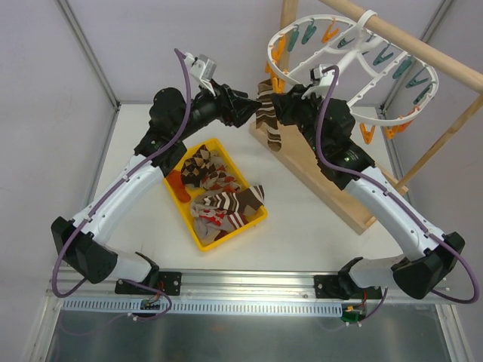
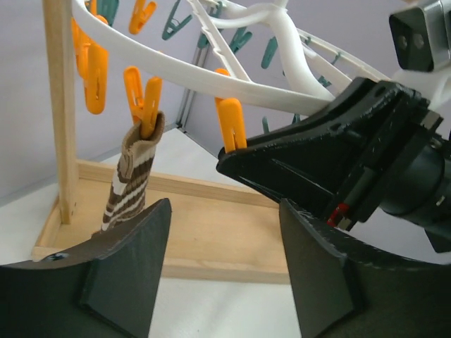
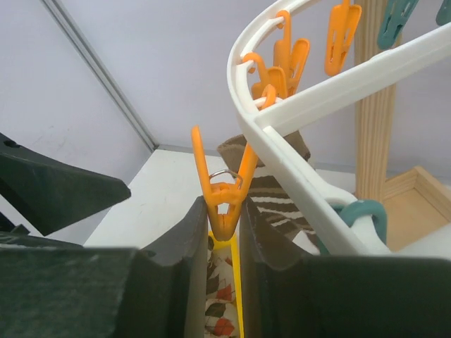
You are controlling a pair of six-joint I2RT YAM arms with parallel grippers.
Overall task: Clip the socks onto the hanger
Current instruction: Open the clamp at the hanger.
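The white hanger [image 1: 367, 19] hangs from the wooden pole with orange and teal clothespins. A brown-and-cream striped sock [image 1: 268, 113] hangs from an orange pin [image 2: 144, 105] at its near-left rim; it also shows in the left wrist view [image 2: 130, 186]. My right gripper [image 3: 224, 225] is shut on a neighbouring orange clothespin [image 3: 224, 186], squeezing its lower end, just in front of the sock. My left gripper [image 2: 225, 260] is open and empty, low in front of the sock, facing the right gripper [image 2: 331, 162]. Several more socks [image 1: 219, 200] lie in the yellow tray [image 1: 234, 232].
The wooden stand's base [image 1: 317, 177] lies under the hanger, its upright post [image 2: 60, 105] just right of the hanging sock. The sloping pole [image 1: 423, 49] carries the hanger. The two grippers are close together at the hanger's left rim [image 3: 296, 151].
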